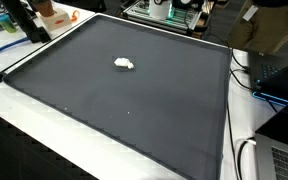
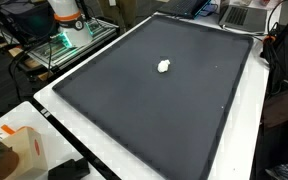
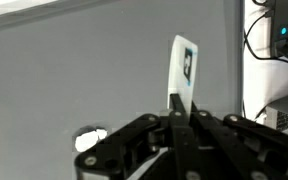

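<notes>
In the wrist view my gripper [image 3: 184, 103] is shut, its black fingers [image 3: 174, 104] pressed together. A thin white card [image 3: 182, 68] with a dark teal mark sticks out from between the fingertips, and they appear to pinch it. Below lies a dark grey mat [image 3: 74, 70]. A small white crumpled lump [image 3: 91, 139] rests on the mat beside the gripper's left linkage. The same lump shows in both exterior views [image 1: 124, 64] [image 2: 164, 67], alone near the middle of the mat [image 1: 134, 100] [image 2: 174, 110]. The gripper itself is outside both exterior views.
The mat covers a white table [image 2: 84, 140]. The robot's white base [image 2: 66, 15] stands beside the middle of one side. An orange-and-white item [image 2: 22, 150] and a plant sit at the near edge. Cables [image 3: 259, 40] and a laptop [image 1: 284, 160] lie beyond the mat's side.
</notes>
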You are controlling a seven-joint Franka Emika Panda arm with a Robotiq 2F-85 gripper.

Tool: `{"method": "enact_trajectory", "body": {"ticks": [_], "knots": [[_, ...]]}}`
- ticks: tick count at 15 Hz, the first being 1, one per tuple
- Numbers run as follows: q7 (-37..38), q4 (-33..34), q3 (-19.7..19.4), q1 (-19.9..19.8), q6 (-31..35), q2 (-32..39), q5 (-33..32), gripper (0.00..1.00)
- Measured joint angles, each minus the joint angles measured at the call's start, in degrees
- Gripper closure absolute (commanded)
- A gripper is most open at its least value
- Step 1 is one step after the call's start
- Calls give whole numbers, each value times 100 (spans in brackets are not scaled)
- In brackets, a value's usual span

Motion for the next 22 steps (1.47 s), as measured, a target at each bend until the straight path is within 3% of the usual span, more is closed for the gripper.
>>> {"method": "enact_trajectory", "body": {"ticks": [4, 8, 15, 17, 22], "knots": [[17, -1, 0, 12, 0, 15, -60, 99], [392, -80, 55, -82, 5, -19, -779, 99], [-733, -89, -63, -1286, 3, -193, -829, 99], [-1079, -76, -313, -1534, 2, -170, -1074, 99], [-1752, -7, -1391, -1485, -161, 126, -1641, 96]]}}
